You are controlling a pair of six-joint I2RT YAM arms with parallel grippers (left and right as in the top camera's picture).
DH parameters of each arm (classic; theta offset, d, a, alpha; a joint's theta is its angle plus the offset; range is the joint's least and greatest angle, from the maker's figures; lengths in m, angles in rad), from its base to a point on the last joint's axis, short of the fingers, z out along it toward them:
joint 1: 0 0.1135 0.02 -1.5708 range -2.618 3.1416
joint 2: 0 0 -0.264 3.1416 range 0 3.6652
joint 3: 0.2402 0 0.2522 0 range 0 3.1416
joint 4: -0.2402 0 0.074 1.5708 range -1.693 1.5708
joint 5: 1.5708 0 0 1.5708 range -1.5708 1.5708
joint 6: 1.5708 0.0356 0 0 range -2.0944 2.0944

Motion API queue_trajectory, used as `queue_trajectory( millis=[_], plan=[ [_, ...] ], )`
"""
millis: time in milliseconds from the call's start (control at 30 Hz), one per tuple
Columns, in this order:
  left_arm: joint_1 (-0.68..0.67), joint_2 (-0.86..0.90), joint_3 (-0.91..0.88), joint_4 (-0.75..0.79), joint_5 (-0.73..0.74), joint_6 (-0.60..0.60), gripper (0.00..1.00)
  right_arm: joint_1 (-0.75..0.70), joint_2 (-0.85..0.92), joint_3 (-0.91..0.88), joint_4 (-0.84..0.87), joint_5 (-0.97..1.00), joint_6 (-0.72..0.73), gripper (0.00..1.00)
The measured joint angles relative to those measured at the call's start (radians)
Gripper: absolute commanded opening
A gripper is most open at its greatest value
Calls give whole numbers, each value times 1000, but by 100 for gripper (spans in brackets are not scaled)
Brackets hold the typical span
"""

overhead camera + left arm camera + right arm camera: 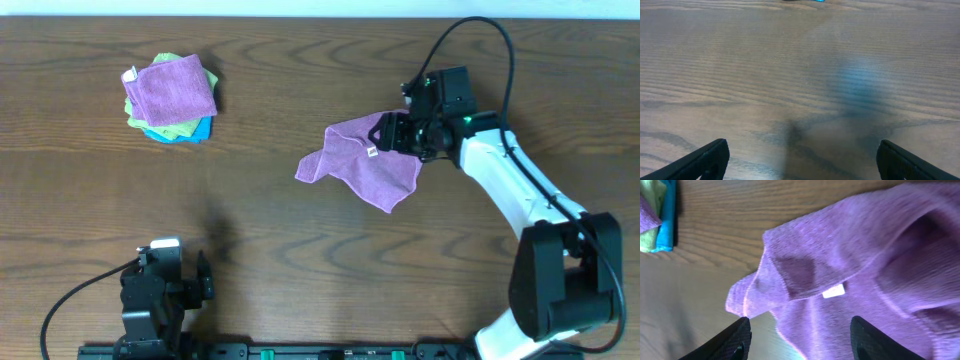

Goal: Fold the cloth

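Plainly, left pincer (802, 152) gapes over the wood-grain table (300, 260), right pincer (800, 330) gapes over the purple cloth (360, 160).

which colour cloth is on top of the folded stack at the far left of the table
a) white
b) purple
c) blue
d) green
b: the folded stack has a purple cloth on top, with a green cloth and a blue cloth showing only at the edges beneath it.
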Motion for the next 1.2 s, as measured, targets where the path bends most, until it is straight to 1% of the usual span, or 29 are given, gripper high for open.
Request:
queue_trajectory(
  millis=[133, 433, 767, 967, 1067, 1167, 1200],
  plan=[
    [0, 0, 0, 0, 0, 0, 95, 29, 10, 0, 3, 13, 91, 60],
    [0, 0, 0, 0, 0, 0, 95, 37, 108, 0, 82, 23, 389, 57],
    [0, 0, 0, 0, 0, 0, 95, 37, 162, 0, 159, -10, 575, 51],
    [0, 0, 0, 0, 0, 0, 95, 37, 217, 0, 205, -35, 616, 34],
    [0, 0, 0, 0, 0, 0, 95, 37, 217, 0, 236, -41, 627, 21],
    [0, 0, 0, 0, 0, 0, 95, 37, 217, 0, 245, -44, 629, 1],
    [0, 0, 0, 0, 0, 0, 95, 37, 217, 0, 249, -43, 634, 1]
  ],
)
